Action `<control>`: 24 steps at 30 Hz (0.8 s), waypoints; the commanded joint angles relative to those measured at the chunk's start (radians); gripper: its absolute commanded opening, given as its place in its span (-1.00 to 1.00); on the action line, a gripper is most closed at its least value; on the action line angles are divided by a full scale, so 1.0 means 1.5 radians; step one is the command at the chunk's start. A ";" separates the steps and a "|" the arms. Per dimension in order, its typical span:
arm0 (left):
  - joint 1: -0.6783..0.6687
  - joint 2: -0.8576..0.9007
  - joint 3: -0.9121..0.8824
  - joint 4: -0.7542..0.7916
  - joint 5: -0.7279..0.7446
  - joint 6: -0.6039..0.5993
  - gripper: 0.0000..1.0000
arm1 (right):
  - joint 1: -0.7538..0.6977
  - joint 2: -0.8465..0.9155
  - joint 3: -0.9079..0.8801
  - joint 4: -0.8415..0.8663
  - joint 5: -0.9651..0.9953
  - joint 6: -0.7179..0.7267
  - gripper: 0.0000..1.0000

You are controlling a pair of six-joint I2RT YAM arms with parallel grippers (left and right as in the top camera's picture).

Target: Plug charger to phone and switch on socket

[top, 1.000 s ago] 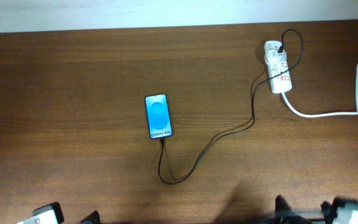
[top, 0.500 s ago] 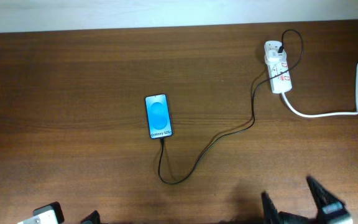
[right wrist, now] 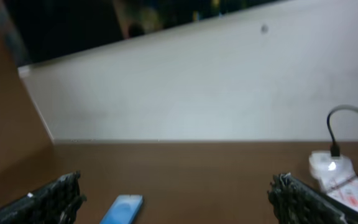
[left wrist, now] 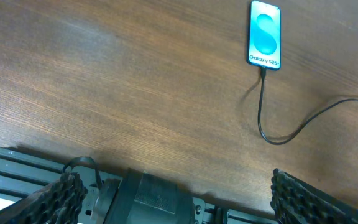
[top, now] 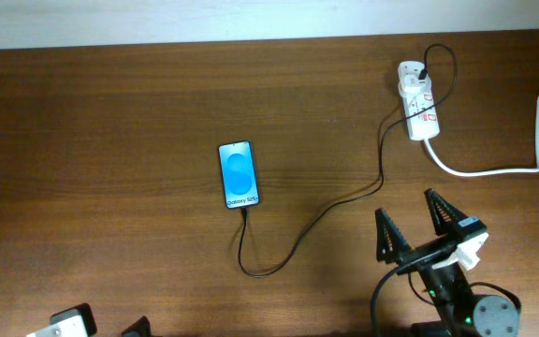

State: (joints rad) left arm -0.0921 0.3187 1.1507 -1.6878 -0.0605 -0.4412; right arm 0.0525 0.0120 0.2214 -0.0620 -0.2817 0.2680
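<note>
Okay, phone (top: pixel 239 175) lies mid-frame, charger (top: pixel 316 217) tip at its lower edge — cable runs to socket (top: pixel 417 112), upper right. I see right gripper (top: pixel 404 204) lower right, jaws spread, empty; left gripper (left wrist: pixel 178 186) likewise agape.

The right claw (top: pixel 417 227) has 2 black pointed fingers (top: pixel 385 236), a white block (top: pixel 473 241) and a black cable (top: pixel 378 298); the left claw (left wrist: pixel 176 193) has black ridged fingers.

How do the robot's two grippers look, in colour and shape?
Both are black. The right gripper has two tapering, pointed fingers on a crossbar with a white block, and a black cable loops beside it. The left gripper shows ribbed finger pads.
</note>
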 commanded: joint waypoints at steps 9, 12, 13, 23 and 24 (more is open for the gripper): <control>0.002 -0.003 0.002 0.000 -0.005 0.006 0.99 | 0.009 -0.005 -0.144 0.061 0.127 0.038 0.97; 0.002 -0.003 0.002 0.000 -0.005 0.006 0.99 | 0.009 -0.005 -0.144 -0.015 0.170 0.016 0.97; 0.002 -0.003 0.002 0.000 -0.005 0.006 0.98 | 0.009 -0.005 -0.144 -0.011 0.174 0.016 0.97; 0.002 -0.003 0.002 0.000 -0.005 0.006 0.98 | 0.009 -0.005 -0.144 -0.011 0.179 0.017 0.97; 0.002 -0.003 0.002 0.000 -0.005 0.006 0.98 | 0.009 -0.005 -0.144 -0.011 0.179 0.017 0.97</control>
State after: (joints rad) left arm -0.0921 0.3187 1.1511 -1.6875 -0.0605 -0.4408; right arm 0.0574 0.0139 0.0120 -0.0750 -0.0257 0.3038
